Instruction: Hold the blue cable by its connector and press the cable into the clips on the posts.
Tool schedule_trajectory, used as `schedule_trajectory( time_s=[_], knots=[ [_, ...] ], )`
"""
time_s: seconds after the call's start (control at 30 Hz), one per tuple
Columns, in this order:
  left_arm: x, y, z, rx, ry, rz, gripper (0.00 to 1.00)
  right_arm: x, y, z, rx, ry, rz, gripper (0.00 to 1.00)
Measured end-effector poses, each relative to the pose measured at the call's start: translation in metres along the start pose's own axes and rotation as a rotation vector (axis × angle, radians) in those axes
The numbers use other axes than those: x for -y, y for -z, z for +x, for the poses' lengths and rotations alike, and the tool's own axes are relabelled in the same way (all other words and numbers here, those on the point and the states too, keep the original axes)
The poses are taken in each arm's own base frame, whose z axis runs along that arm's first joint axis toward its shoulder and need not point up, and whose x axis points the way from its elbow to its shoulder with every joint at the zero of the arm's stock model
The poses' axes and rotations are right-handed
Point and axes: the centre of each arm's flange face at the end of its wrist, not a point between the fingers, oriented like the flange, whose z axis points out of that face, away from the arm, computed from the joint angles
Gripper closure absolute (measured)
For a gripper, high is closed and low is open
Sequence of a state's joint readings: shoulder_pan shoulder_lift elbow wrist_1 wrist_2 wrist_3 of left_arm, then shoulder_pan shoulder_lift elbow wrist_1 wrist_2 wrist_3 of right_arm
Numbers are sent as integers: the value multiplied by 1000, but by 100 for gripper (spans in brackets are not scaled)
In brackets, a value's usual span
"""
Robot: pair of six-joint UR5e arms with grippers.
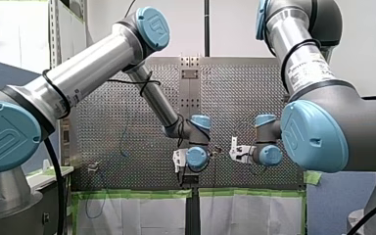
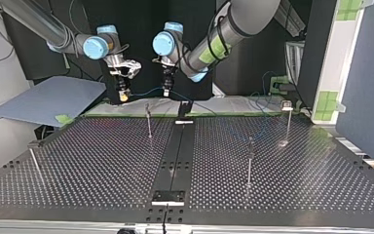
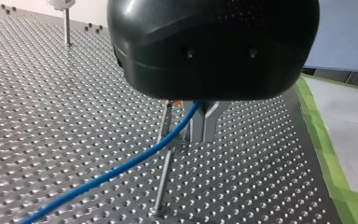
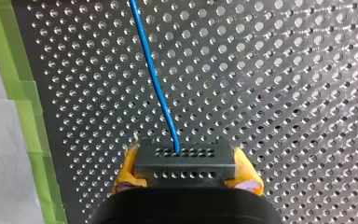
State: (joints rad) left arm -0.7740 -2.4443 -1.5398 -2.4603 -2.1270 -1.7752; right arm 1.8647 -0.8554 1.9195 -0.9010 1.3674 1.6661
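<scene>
Over the table's (image 2: 102, 165) twelve o'clock edge in the top view, my right gripper (image 2: 122, 95) and my left gripper (image 2: 166, 91) hang side by side with the blue cable (image 4: 155, 81) strung between them. My right gripper's yellow pads are clamped on the dark connector (image 4: 185, 162), and the cable leaves it toward twelve o'clock. My left gripper's metal fingers (image 3: 205, 123) look pressed together, seemingly pinching the cable further along its length. The nearest post (image 2: 149, 122) stands at about six o'clock from the span. In the left wrist view the cable passes just beside its clip (image 3: 171, 103); I cannot tell if they touch. The step looks like lining up for the first clip, with no post threaded yet. The next move calls for keeping the span taut, squaring it to the clip's mouth, and bringing both grippers down together.
</scene>
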Motion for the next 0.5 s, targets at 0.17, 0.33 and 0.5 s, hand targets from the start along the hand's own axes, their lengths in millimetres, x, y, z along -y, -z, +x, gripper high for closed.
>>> schedule_trajectory(
  time_s=[0.17, 0.33, 0.5],
  knots=[
    [7, -12, 5, -8, 3, 10, 99, -9, -6, 6, -13, -13, -8, 100],
    [14, -26, -5, 15, 22, 19, 99, -20, -9, 9, -19, -19, -24, 100],
    [20, -37, -16, 35, 39, 27, 99, -31, -12, 14, -29, -21, -38, 100]
  ],
)
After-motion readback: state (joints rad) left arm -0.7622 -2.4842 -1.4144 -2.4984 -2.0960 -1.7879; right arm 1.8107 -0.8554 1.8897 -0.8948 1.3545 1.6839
